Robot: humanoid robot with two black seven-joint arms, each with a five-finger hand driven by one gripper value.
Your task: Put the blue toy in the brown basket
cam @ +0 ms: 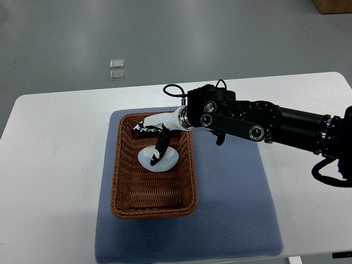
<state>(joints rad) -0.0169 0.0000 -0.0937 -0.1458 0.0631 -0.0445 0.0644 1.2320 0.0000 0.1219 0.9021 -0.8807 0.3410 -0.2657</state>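
Inside the brown woven wicker basket [124, 190], our right hand [158, 135] hangs directly over the pale blue oval toy [159, 159]; one dark finger touches it; we cannot tell whether it is pinched.

Black jointed right arm [264, 124] with round silver screws, looped black cables, white hand [157, 132] with dark fingers.
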